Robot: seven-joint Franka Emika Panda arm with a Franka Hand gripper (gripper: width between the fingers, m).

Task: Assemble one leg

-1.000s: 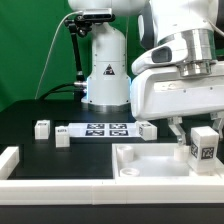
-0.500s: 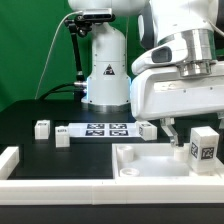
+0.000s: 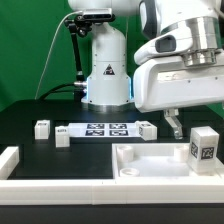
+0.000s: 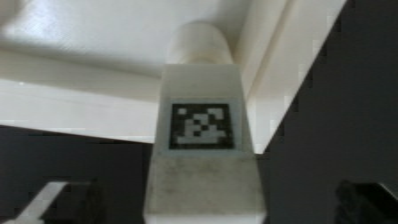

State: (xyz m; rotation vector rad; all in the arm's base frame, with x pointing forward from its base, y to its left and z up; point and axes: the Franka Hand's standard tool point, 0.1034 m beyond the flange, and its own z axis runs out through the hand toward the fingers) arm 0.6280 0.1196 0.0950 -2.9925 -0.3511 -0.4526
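Observation:
A leg point(image 3: 203, 145), a small white block with a black-and-white tag, stands upright in the white tray point(image 3: 150, 165) near its corner at the exterior view's right. My gripper point(image 3: 188, 126) hangs just above and behind it. In the wrist view the leg point(image 4: 206, 120) lies between my fingers point(image 4: 50, 202), with a dark gap on each side. The gripper point(image 4: 210, 205) is open and holds nothing. Three more legs stand on the black table: one point(image 3: 41, 128) at the exterior view's left, one point(image 3: 62, 135) beside the marker board, and one point(image 3: 147, 128) behind the tray.
The marker board point(image 3: 105, 128) lies on the table in front of the robot base point(image 3: 105, 70). A white rimmed piece point(image 3: 10, 158) sits at the exterior view's left, and a long white rail point(image 3: 60, 187) runs along the front.
My gripper has risen a little. The leg in the tray has stayed where it stood.

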